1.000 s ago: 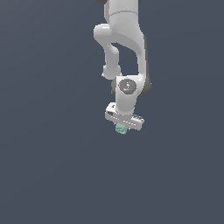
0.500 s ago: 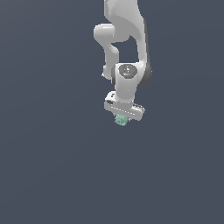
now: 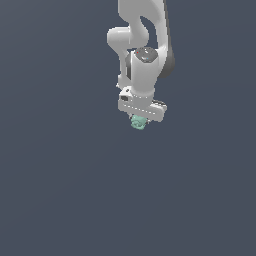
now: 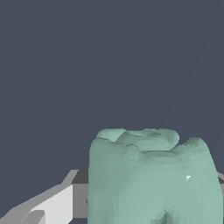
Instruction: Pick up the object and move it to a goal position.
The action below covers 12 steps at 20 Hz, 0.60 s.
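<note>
The object is a small pale mint-green lumpy block. In the exterior view it sits right under the white gripper and is far narrower than the hand. The gripper is shut on it and holds it up off the dark grey floor. Its fingers are mostly hidden behind the hand and the block. In the wrist view the block fills much of the picture, and one white and grey finger shows beside it, touching its side.
The white arm comes down from the upper middle of the exterior view. A plain dark grey floor lies all around, and no other objects show.
The arm has risen and moved toward the exterior view's upper side with the block held in the gripper. The grip has not changed.
</note>
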{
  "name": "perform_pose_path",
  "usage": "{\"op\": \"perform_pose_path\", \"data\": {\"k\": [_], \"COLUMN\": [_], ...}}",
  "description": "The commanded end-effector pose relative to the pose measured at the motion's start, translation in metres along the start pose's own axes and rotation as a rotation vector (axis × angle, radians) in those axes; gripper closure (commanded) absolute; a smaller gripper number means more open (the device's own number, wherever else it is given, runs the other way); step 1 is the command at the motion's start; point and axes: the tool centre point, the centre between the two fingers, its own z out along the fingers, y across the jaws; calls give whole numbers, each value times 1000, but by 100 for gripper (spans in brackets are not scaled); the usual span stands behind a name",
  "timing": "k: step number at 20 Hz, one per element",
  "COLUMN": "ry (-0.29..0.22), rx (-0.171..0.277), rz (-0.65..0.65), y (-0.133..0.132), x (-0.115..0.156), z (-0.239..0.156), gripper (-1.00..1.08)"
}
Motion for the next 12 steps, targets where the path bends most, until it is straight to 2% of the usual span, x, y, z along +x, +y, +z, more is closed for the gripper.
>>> {"op": "perform_pose_path", "data": {"k": [1, 12], "ry": [-1, -1], "rx": [-1, -1], "rz": [0, 0], "y": [3, 9], "x": [-6, -17], "z": [-12, -35], "gripper": [108, 108]}}
